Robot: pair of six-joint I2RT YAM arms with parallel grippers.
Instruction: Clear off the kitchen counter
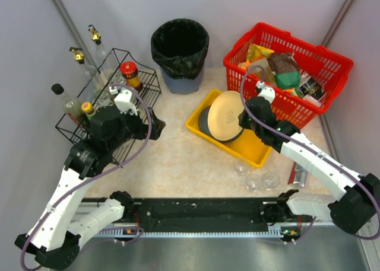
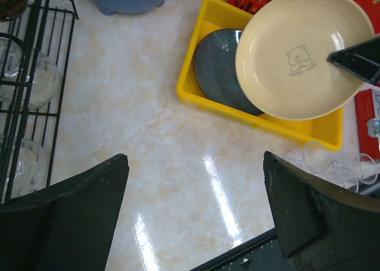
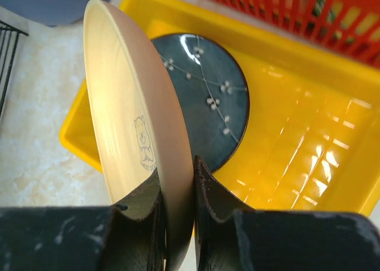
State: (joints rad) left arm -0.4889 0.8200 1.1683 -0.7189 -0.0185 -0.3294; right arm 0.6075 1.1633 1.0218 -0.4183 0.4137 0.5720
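My right gripper (image 3: 177, 176) is shut on the rim of a cream plate (image 3: 127, 117) with a small bear print. It holds the plate on edge over the yellow tray (image 1: 256, 153). The plate also shows in the top view (image 1: 227, 114) and the left wrist view (image 2: 303, 51). A dark blue plate (image 3: 208, 93) with white blossoms lies inside the tray. My left gripper (image 2: 196, 194) is open and empty above the beige marbled kitchen counter (image 1: 172, 158), beside the black wire rack (image 1: 127, 102).
Three clear glasses (image 1: 255, 179) and a red packet (image 1: 297, 175) lie on the counter in front of the tray. A red basket (image 1: 332, 75) full of packets stands at the back right. A black-lined bin (image 1: 180, 51) stands at the back. Bottles (image 1: 129, 74) fill the rack.
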